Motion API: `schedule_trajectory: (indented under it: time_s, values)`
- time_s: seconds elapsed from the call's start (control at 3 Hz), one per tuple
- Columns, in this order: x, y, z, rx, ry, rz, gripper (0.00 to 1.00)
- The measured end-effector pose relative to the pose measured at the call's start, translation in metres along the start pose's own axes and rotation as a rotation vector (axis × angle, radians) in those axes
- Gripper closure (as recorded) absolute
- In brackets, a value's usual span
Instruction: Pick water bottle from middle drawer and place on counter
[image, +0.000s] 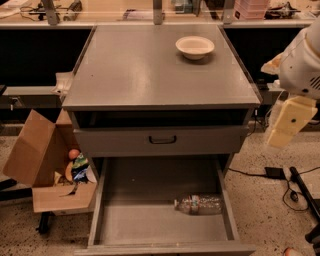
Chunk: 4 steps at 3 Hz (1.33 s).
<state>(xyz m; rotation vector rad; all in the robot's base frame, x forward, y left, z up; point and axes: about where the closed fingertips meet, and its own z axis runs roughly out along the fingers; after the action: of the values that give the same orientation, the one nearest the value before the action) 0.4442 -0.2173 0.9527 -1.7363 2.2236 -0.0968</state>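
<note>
Single cam, set high in front of the counter (150, 70), tilted down & facing twd the back bench (125, 22), close enough that counter + open middle drawer (145, 220) fill most of the frame, w/ the gripper (285, 126) hanging at the R edge.

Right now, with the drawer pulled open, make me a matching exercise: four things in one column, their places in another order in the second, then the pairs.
Things:
1. water bottle
2. bowl
3. cardboard box
4. gripper

Places:
A. on the floor, left of the middle drawer
B. in the air, to the right of the counter
C. lying on its side in the open middle drawer, toward its right wall
D. upright on the counter, near the back right

Pairs: 1-C, 2-D, 3-A, 4-B
</note>
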Motion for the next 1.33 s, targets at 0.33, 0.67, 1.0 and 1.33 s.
schedule_trajectory:
  time_s: [0.33,0.67,1.0,1.33]
  values:
    - [0.003,0.012,0.058,-0.061,-0.02,-0.052,0.0]
    - [0.001,0.042,0.146,-0.163,-0.074,-0.093,0.0]
    - [-0.008,0.067,0.196,-0.225,-0.116,-0.108,0.0]
    - [-0.016,0.089,0.235,-0.271,-0.137,-0.059,0.0]
